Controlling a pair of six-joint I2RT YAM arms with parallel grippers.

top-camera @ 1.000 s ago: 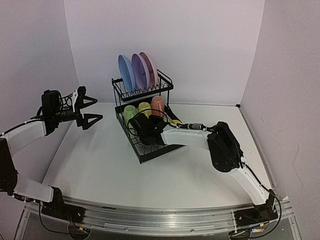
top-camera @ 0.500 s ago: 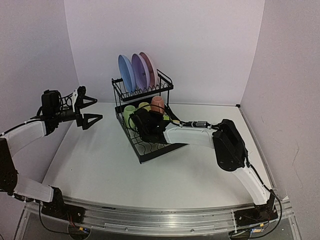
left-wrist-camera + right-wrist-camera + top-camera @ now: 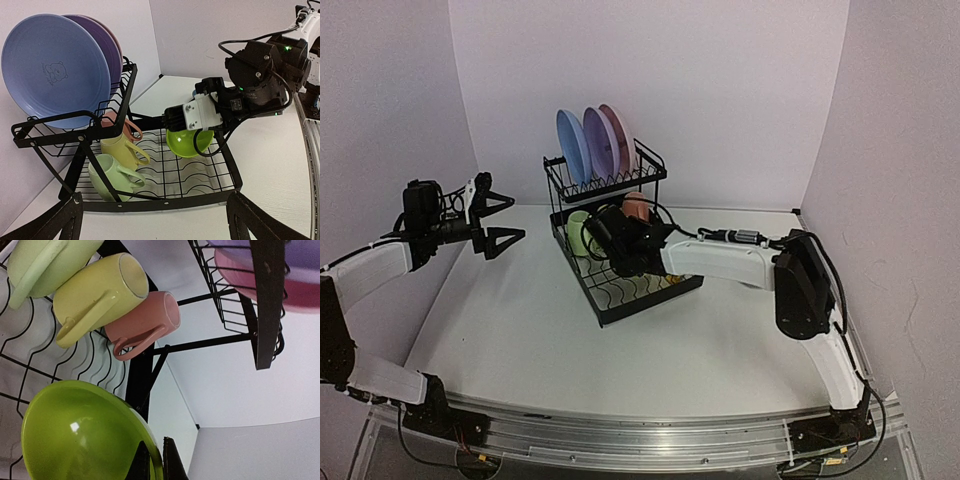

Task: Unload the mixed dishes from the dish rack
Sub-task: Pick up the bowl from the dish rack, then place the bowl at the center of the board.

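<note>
The black wire dish rack (image 3: 632,302) stands at the back middle of the table. Blue (image 3: 573,146), purple (image 3: 598,140) and pink (image 3: 620,130) plates stand upright on its upper shelf. Light green (image 3: 111,176), yellow (image 3: 120,150) and pink (image 3: 123,128) mugs lie in the tray base. My right gripper (image 3: 156,463) is shut on the rim of the green bowl (image 3: 80,435), held over the tray base (image 3: 192,142). My left gripper (image 3: 496,222) is open and empty, left of the rack. A bit of the blue bowl shows behind my right arm.
White walls close in the table at the back and both sides. The right arm (image 3: 740,258) stretches across the table's right half to the rack. White tabletop (image 3: 540,340) lies in front of the rack.
My right arm has stretched farther toward the back of the rack and its gripper has moved up and back over the tray. The left arm has not moved.
</note>
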